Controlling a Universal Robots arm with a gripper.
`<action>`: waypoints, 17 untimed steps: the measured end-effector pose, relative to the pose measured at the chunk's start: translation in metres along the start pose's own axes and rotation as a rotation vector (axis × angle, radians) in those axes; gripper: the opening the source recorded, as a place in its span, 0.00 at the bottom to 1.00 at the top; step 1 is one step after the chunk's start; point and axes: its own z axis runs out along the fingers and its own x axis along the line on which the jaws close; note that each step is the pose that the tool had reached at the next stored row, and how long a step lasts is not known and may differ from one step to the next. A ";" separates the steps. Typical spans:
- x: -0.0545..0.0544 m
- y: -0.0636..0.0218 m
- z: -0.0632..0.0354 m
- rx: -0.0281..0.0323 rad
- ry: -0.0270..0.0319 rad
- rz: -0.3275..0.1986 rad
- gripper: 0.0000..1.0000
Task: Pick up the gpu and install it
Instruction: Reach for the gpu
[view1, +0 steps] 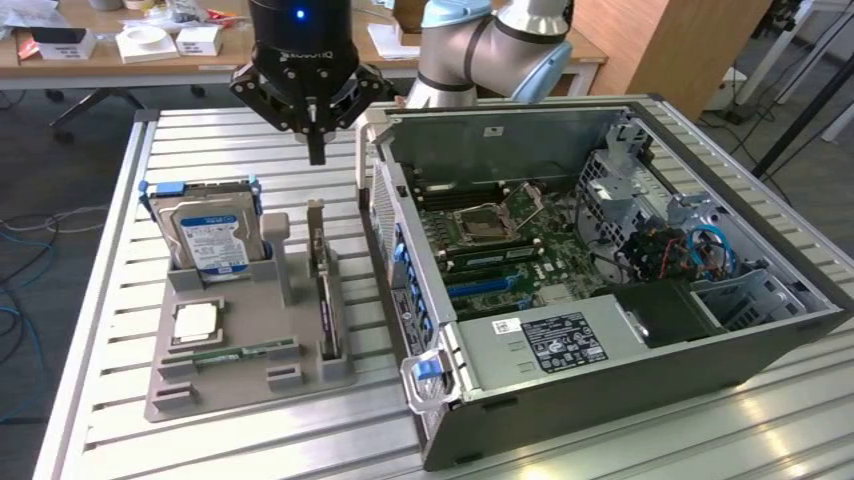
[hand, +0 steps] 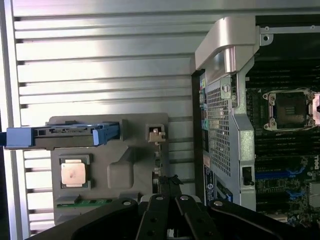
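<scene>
The gpu (view1: 322, 290) stands on edge in the grey holder (view1: 200, 375), just beside the open computer case (view1: 641, 400). My fingers (view1: 316, 148) hover over its far end, closed and empty; I'd square them to its top edge.

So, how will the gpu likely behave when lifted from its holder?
The gpu looks like a thin rigid board, so it should stay stiff. Standing on edge in the gray holder, it may tip sideways once freed from its slot. Its narrow top edge probably offers little grip.
</scene>
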 end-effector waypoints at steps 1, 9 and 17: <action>0.000 -0.0007 0.0000 0.0000 0.0000 0.000 0.10; 0.000 -0.0156 -0.0007 0.0000 0.0000 0.000 0.10; -0.001 -0.0329 -0.0014 0.0000 0.0000 0.000 0.10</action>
